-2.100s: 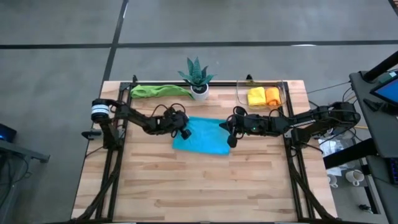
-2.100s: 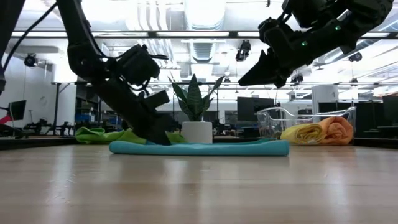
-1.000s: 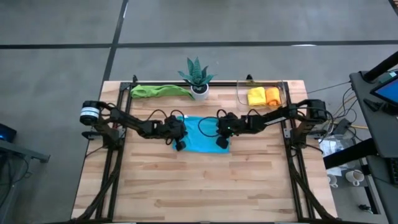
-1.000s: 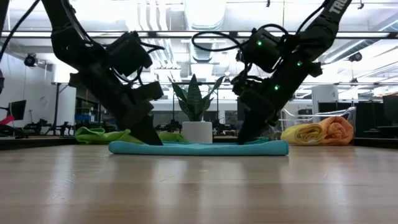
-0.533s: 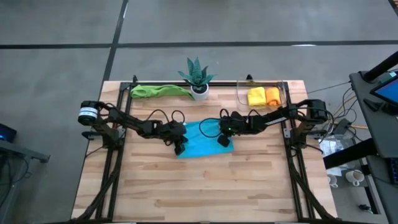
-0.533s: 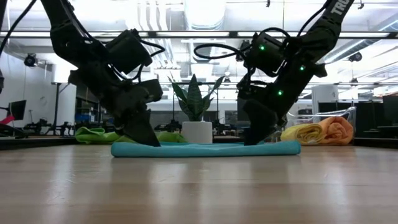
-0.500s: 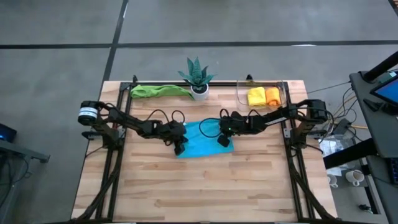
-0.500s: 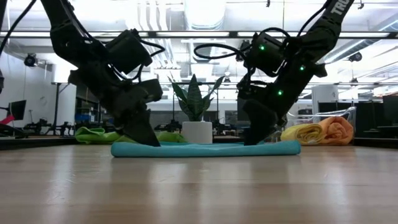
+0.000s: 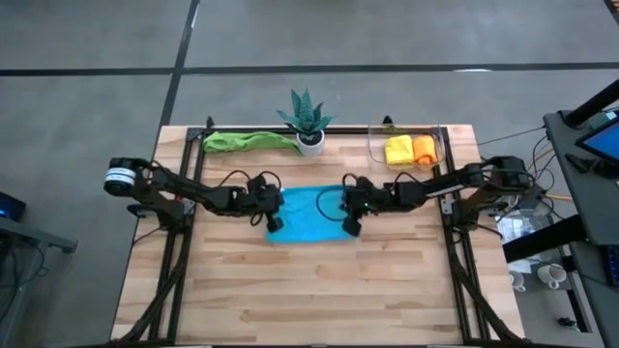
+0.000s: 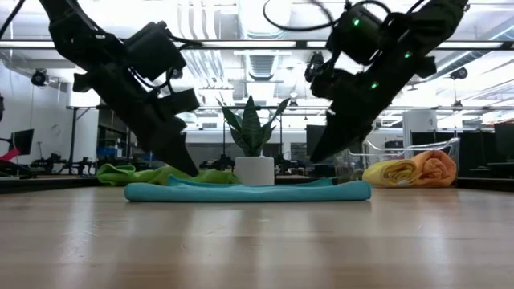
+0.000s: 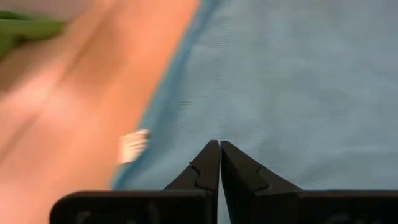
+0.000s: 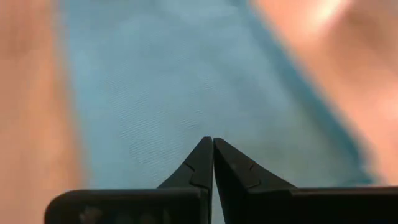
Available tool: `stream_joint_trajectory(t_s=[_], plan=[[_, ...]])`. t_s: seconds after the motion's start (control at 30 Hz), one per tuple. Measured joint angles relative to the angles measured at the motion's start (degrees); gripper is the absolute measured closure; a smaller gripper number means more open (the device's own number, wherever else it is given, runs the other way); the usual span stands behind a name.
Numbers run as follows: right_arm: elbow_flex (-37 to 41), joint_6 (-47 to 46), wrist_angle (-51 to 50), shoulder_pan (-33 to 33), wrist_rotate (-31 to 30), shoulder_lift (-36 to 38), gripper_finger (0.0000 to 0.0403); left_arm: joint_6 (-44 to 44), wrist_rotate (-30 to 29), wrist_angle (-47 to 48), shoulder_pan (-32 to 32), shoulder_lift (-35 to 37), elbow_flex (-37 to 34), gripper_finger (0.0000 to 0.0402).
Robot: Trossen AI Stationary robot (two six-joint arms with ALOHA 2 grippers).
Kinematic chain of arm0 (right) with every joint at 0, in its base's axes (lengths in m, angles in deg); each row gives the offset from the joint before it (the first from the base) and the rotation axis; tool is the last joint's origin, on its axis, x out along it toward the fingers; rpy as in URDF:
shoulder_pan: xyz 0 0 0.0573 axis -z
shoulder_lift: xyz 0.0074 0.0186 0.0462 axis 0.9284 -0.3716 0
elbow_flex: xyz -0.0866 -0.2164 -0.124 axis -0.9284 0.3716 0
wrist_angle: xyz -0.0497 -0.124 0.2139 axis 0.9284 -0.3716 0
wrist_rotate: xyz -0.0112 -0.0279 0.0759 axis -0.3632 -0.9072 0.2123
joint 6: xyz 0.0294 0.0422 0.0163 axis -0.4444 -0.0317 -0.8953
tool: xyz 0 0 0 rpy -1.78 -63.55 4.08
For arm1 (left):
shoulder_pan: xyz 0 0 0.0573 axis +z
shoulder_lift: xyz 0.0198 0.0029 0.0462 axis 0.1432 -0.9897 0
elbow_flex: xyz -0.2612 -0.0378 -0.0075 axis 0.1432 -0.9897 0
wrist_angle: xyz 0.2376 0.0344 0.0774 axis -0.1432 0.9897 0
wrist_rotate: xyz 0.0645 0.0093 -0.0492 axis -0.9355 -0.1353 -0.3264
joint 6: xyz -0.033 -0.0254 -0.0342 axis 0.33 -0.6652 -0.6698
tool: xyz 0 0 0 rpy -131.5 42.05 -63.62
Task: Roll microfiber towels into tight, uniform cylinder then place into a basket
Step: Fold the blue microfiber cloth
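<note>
A light blue towel (image 9: 308, 213) lies flat on the table's middle, and in the low view (image 10: 249, 192) it shows as a thin strip. My left gripper (image 9: 275, 223) is shut low over the towel's left part (image 11: 219, 144), near a white tag (image 11: 134, 146) at its edge. My right gripper (image 9: 352, 227) is shut over the towel's right part (image 12: 212, 140), and in the low view (image 10: 315, 158) it stands a little above the cloth. The clear basket (image 9: 372, 145) at the far right holds a yellow roll (image 9: 397, 150) and an orange roll (image 9: 424, 148). My left gripper's shut fingertips (image 10: 190, 171) point slanting down at the towel's left part (image 11: 186, 118). I cannot tell whether they touch the cloth. The towel lies flat on the table.
A green towel (image 9: 247, 141) lies bunched at the far left. A spiky potted plant (image 9: 308, 116) in a white pot stands at the far middle. The near half of the wooden table (image 9: 309, 290) is bare.
The light blue towel has slid a little toward the table's right edge and then back toward the left, staying flat. Both shut grippers stood with their tips down on the towel and have since gone up, the right one more.
</note>
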Motion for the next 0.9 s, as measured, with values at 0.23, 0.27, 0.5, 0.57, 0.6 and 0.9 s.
stream_joint_trajectory(t_s=[0.23,0.27,0.5,0.57,0.6,0.9], plan=[[0.4,1.2,-1.1,-3.6,7.9,-1.8,0.0394,0.0,-8.4,-0.5,0.1,-0.6,0.0,0.0402],[0.4,1.2,-1.3,-3.6,7.9,-2.4,0.0394,0.0,-9.7,-0.7,0.1,-0.9,0.0,0.0402],[0.1,1.3,-1.2,-3.5,10.4,-6.1,0.0394,0.5,-11.0,-1.0,0.2,-2.6,0.1,0.0402],[0.1,1.2,-1.1,-3.5,10.6,-6.7,0.0394,0.6,-10.9,-0.6,0.2,-3.2,0.1,0.0402],[0.1,1.2,-1.0,-3.5,10.7,-6.9,0.0394,0.6,-10.8,-0.4,0.2,-3.5,0.1,0.0402],[0.0,-0.8,-1.4,-3.5,10.8,-6.8,0.0394,1.7,-8.7,-0.9,1.6,-7.2,0.2,0.0402]])
